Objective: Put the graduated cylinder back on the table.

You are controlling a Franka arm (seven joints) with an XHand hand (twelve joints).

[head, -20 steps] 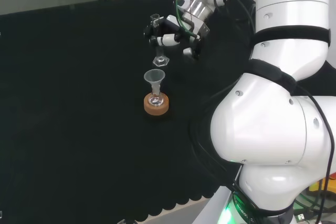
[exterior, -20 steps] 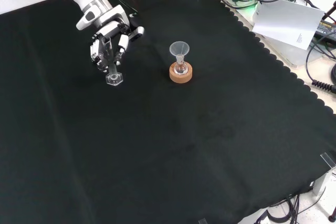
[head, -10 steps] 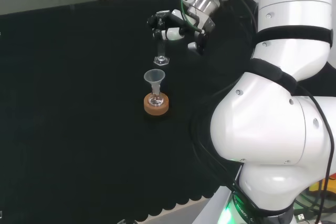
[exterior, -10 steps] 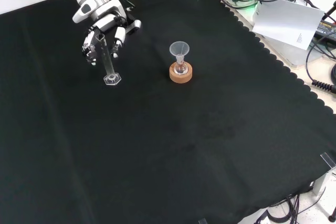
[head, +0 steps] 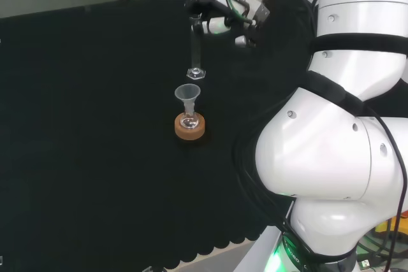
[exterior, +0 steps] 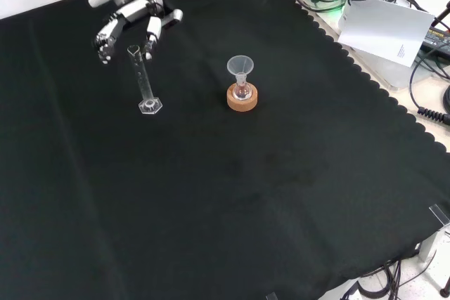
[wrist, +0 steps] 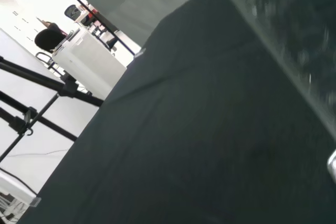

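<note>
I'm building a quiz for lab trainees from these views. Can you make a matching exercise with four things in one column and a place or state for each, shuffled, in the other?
Things:
1. graduated cylinder
2. funnel
3. cork ring
4. hand

Places or states:
A. fingers spread open, beside the cylinder's top
B. round stand lying on the black cloth
C. standing upright on its own base, held by nothing
D. sitting in the neck of the small flask

Pairs: 1-C, 2-D, 3-B, 4-A
</note>
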